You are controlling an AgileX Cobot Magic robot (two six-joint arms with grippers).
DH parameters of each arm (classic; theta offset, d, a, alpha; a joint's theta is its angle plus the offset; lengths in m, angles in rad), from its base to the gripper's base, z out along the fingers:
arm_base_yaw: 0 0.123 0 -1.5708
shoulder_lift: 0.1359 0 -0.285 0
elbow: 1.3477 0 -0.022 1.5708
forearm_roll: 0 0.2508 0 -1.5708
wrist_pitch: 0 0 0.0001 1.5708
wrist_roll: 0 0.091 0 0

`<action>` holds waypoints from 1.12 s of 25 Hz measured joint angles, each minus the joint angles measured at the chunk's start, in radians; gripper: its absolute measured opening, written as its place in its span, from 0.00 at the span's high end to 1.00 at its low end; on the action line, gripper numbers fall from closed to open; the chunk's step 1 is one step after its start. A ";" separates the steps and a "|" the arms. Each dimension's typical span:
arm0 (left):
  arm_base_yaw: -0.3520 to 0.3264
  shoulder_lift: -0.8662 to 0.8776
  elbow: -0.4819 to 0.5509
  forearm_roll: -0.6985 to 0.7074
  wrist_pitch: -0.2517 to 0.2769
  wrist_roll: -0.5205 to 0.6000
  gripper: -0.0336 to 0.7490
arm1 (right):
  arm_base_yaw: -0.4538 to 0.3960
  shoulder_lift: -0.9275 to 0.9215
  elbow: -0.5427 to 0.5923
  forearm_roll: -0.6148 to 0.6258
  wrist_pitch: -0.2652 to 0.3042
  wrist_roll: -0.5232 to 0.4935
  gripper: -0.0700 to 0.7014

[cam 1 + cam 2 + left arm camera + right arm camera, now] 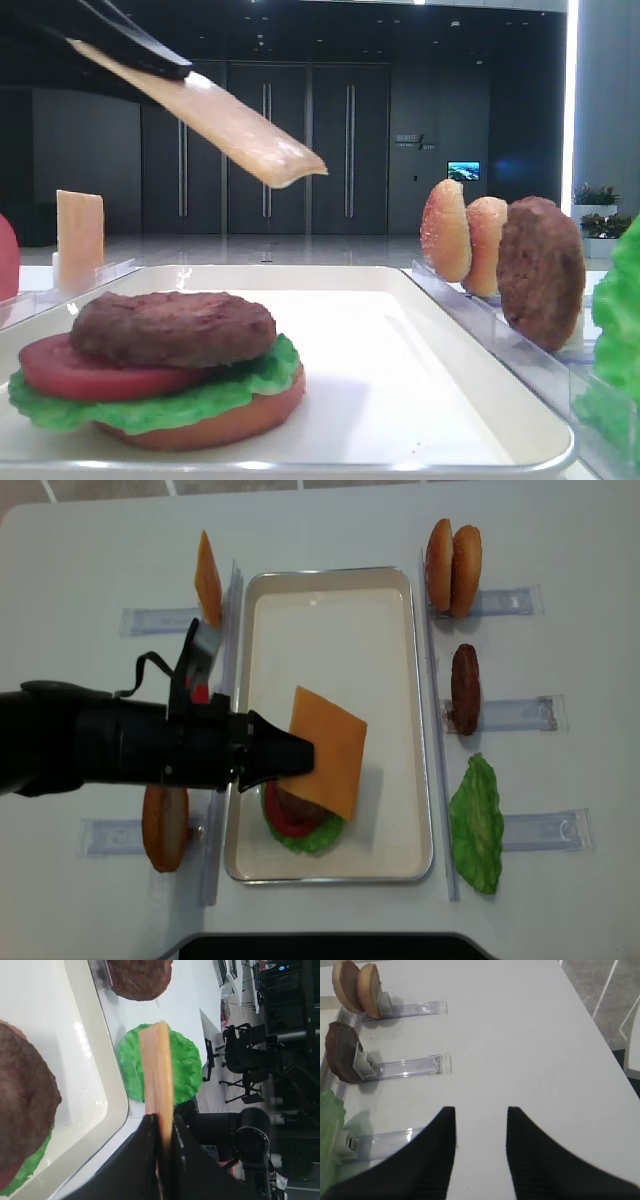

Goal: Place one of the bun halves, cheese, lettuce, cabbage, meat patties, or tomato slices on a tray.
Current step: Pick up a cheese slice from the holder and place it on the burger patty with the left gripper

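**Cheese in transit over tray**

Tray (400,600): holds a stack of bun half, lettuce, tomato, meat patty (172,327). Left gripper (285,755): clamped on cheese (330,750), held above the stack, unreleased. Right gripper (480,1132): jaws apart, empty. Remaining: lower, release.

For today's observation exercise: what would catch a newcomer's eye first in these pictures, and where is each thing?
First, the cheese slice, pinched at one edge by the left gripper and hanging tilted in the air above the tray. Below it, at the tray's near end, sits a half-built burger: a meat patty on a tomato slice, lettuce and a bun half.
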 joint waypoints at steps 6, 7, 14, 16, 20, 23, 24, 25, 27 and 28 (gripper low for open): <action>0.200 0.000 0.000 0.095 0.119 -0.012 0.92 | 0.000 0.000 0.000 0.000 0.000 0.000 0.59; 0.218 0.000 0.000 0.110 0.125 -0.012 0.92 | 0.000 0.000 0.000 0.000 0.000 0.000 0.59; 0.228 0.000 0.030 0.140 0.143 0.006 0.92 | 0.000 0.000 0.000 0.000 0.000 0.000 0.59; 0.227 0.000 0.035 0.141 0.143 0.008 0.92 | 0.000 0.000 0.000 0.000 0.000 0.000 0.59; 0.227 0.000 0.036 0.146 0.141 0.012 0.92 | 0.000 0.000 0.000 0.000 0.000 0.000 0.59; 0.227 0.001 0.036 0.167 0.114 0.013 0.92 | 0.000 0.000 0.000 0.000 0.000 0.000 0.59; 0.227 0.006 0.036 0.169 0.113 0.013 0.92 | 0.000 0.000 0.000 0.000 0.000 0.000 0.59; 0.227 0.012 0.036 0.169 0.113 0.015 0.92 | 0.000 0.000 0.000 0.000 0.000 0.000 0.59; 0.227 0.032 0.036 0.165 0.122 0.033 0.92 | 0.000 0.000 0.000 0.000 0.000 0.000 0.59; 0.227 0.042 0.036 0.160 0.124 0.040 0.92 | 0.000 0.000 0.000 0.000 0.000 0.000 0.59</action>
